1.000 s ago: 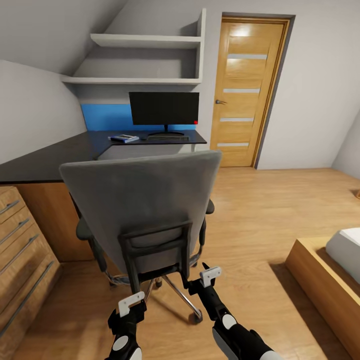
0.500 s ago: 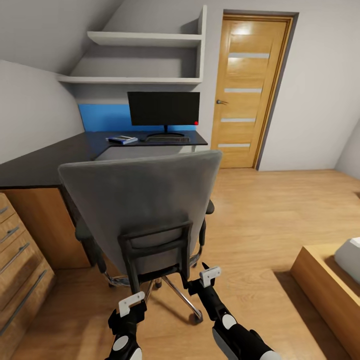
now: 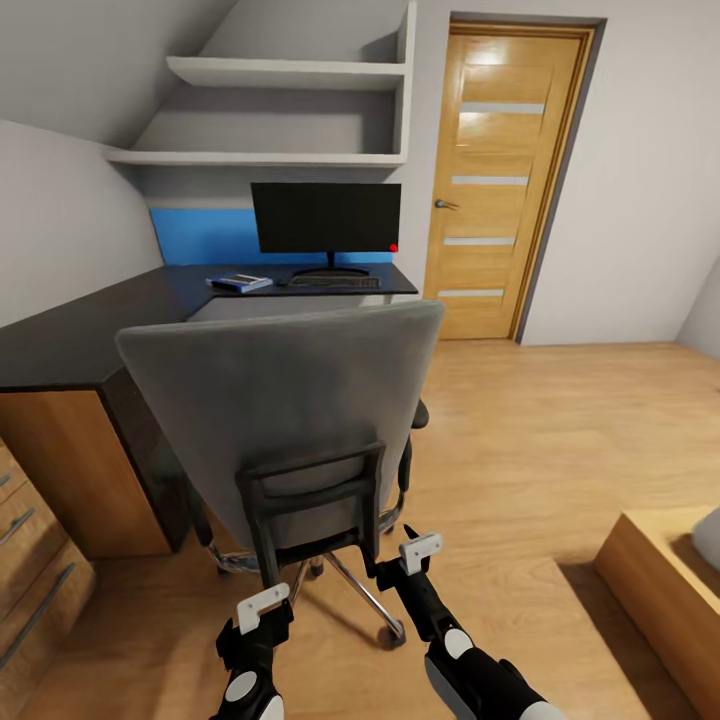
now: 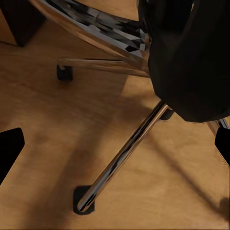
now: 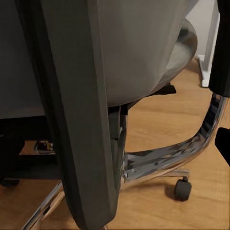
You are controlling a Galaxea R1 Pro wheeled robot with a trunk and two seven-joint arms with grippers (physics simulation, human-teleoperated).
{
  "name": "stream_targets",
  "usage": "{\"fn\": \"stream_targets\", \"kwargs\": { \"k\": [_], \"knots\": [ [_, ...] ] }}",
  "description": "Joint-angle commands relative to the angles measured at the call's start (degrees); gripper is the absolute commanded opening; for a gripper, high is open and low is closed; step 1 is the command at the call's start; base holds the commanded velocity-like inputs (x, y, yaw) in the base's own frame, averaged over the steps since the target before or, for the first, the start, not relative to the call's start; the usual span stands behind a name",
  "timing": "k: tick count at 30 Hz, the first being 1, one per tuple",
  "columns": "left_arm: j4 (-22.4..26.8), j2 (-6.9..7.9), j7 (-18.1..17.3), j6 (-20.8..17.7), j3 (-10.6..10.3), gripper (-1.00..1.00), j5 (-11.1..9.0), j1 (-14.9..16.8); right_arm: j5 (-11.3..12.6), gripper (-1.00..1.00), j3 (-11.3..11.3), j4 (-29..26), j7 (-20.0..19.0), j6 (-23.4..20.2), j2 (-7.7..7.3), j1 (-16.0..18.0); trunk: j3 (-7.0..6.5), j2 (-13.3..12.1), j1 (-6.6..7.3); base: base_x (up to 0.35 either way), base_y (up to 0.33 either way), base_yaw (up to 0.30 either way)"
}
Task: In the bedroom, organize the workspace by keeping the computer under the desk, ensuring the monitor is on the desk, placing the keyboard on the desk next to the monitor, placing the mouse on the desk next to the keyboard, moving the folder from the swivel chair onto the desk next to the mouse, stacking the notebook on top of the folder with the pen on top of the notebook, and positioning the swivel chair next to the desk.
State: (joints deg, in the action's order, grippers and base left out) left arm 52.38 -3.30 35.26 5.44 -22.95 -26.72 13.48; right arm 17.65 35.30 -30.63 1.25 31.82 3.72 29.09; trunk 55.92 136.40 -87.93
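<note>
Head view: the left tool and right tool hang low behind the grey padded swivel chair, holding nothing; I cannot tell their opening. The chair's back faces the robot, its seat toward the black-topped surface.

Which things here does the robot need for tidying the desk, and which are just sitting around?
For the job:
swivel chair
desk
monitor
keyboard
blue folder with something dark on it

Just around:
door
wall shelves
wooden dresser
blue wall panel
</note>
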Motion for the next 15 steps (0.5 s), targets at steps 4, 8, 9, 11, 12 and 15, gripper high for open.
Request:
{"fn": "stream_targets", "kwargs": {
  "k": [4, 8, 9, 11, 12, 15],
  "knots": [
    [0.00, 0.05, 0.34, 0.53, -0.17, 1.00, -0.44, 0.05, 1.07, 1.00, 0.21, 0.08, 0.25, 0.31, -0.11, 0.09, 0.05, 0.02, -0.01, 0.253, 0.000, 0.000],
    [-0.02, 0.06, 0.34, 0.52, -0.17, 1.00, -0.44, 0.05, 1.07, 1.00, 0.21, 0.09, 0.16, 0.34, -0.11, 0.09, 0.05, 0.02, -0.01, 0.303, 0.000, 0.000],
    [-0.01, 0.06, 0.34, 0.53, -0.17, 1.00, -0.44, 0.05, 1.07, 1.00, 0.21, 0.07, 0.13, 0.34, -0.11, 0.09, 0.05, 0.02, -0.01, 0.315, 0.000, 0.000],
    [-0.02, 0.08, 0.34, 0.53, -0.17, 1.00, -0.44, 0.05, 1.07, 1.00, 0.21, 0.07, 0.10, 0.34, -0.12, 0.09, 0.05, 0.02, -0.01, 0.317, 0.000, 0.000],
    [-0.02, 0.07, 0.34, 0.53, -0.17, 1.00, -0.44, 0.05, 1.07, 1.00, 0.19, 0.06, 0.07, 0.33, -0.13, 0.09, 0.05, 0.02, -0.01, 0.318, 0.000, 0.000],
    [0.00, 0.06, 0.34, 0.53, -0.17, 1.00, -0.44, 0.05, 1.07, 1.00, 0.16, 0.05, -0.61, 0.15, -0.23, 0.09, 0.05, 0.02, -0.01, 0.319, 0.000, 0.000]
  ]
}}
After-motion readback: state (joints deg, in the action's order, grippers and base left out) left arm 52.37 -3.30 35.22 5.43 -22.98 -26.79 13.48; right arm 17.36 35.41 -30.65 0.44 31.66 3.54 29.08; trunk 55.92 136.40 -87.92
